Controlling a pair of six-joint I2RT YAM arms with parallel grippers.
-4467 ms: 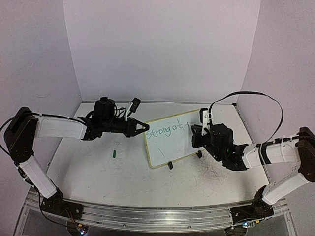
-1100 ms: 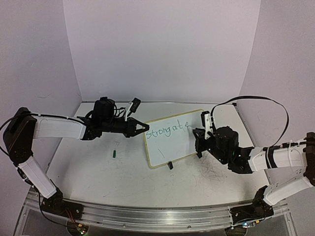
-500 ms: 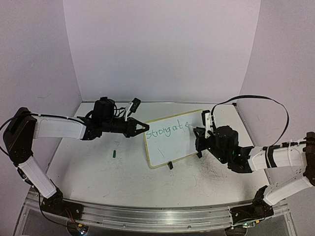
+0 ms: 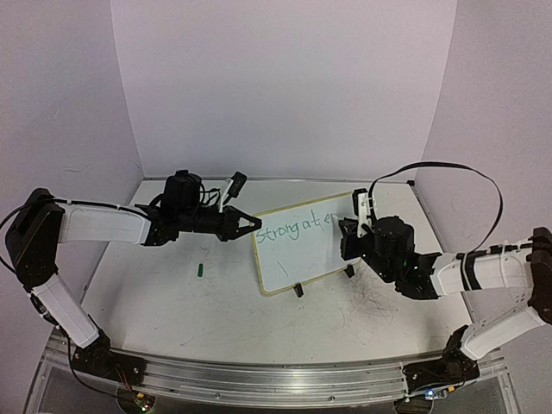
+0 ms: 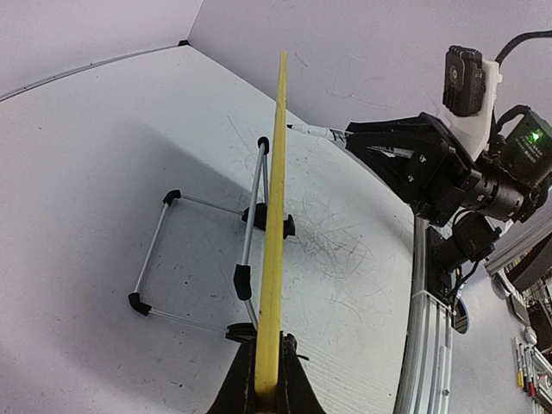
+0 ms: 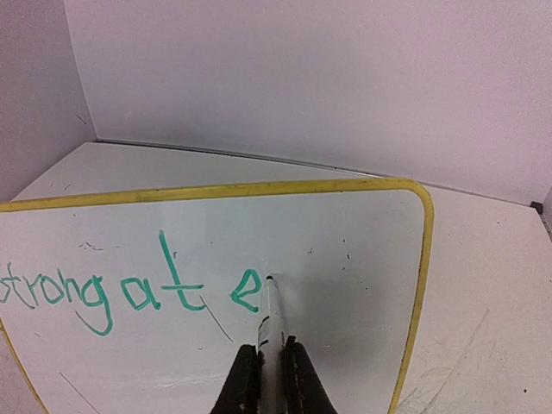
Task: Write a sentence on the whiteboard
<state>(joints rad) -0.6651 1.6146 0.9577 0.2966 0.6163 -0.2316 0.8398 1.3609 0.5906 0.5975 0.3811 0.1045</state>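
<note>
We see the sentence [image 6: 129,289] grown since earlier, from "strong at" to "strong at e". Our left claw [image 5: 269,386] pinches the whiteboard [image 4: 297,259], which stands toward the bench's far edge. Our right claw [image 6: 271,355] grips a marker [image 6: 268,319], its tip on the board. The white bench [image 4: 172,302] is scuffed, the walls [image 4: 285,86] plain and pale.

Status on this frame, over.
Left gripper shut on whiteboard edge. Right gripper shut on marker, tip at board. Sentence reads "strong at e". Nothing obstructing.

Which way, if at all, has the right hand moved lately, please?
Yes: the right hand shifted slightly right along the whiteboard, toward its right edge; its marker now touches just past a new "e".
</note>
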